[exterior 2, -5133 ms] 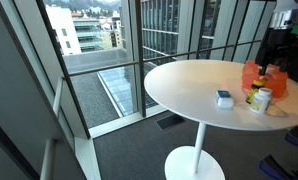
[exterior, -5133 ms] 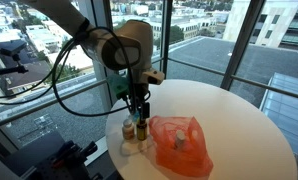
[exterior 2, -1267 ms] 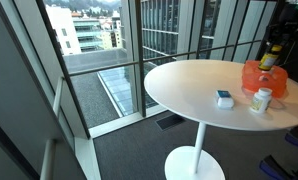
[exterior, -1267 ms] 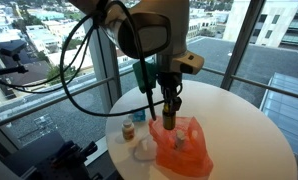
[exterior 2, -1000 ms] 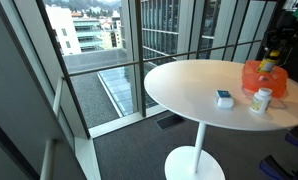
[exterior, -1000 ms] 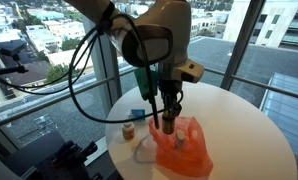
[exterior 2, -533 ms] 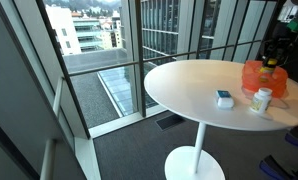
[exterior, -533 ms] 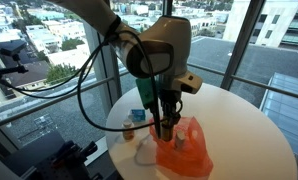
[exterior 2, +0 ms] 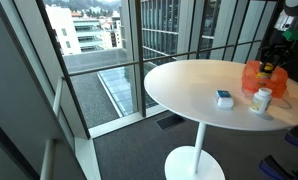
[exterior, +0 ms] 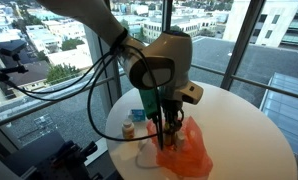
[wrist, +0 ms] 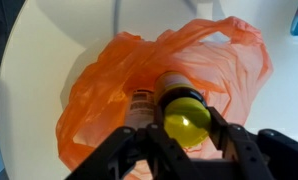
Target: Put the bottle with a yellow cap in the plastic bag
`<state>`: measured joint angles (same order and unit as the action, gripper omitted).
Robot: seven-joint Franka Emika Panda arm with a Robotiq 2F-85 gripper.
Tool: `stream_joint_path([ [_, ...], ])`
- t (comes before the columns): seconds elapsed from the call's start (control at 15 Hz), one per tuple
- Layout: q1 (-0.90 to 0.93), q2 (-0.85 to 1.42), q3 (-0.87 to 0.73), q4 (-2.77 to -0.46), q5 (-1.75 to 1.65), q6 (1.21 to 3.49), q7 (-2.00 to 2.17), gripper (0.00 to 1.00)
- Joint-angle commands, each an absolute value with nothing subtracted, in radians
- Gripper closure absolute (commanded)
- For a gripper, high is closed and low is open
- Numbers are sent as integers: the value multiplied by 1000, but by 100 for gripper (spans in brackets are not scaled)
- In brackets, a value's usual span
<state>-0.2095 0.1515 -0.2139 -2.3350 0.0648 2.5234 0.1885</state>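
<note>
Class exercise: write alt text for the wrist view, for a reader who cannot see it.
Seen from above, a dark gripper holds a bottle with a yellow cap at the open mouth of a crumpled orange plastic bag. The bag lies on a white table.

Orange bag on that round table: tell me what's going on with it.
The robot arm's hand is shut on the bottle with a yellow cap, holding it cap up in the open mouth of the orange plastic bag. The bag lies on the round white table. The bottle has not been let go yet. A white bottle and a small box stand on the table near the bag.
</note>
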Motion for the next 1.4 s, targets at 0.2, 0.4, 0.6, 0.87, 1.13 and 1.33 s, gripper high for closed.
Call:
stream_joint_path([
  [0.2, -227, 190, -207, -2319, 144, 2556, 111, 79],
  [0.4, -229, 185, -201, -2321, 182, 2539, 83, 79],
  [0.6, -225, 164, -201, -2329, 194, 2526, 72, 22],
  [0.87, -211, 125, -209, -2340, 156, 2504, 101, 0],
  [1.13, -195, 44, -207, -2360, 119, 2452, 112, 0],
  [1.33, -184, -29, -199, -2371, 81, 2357, 117, 0],
])
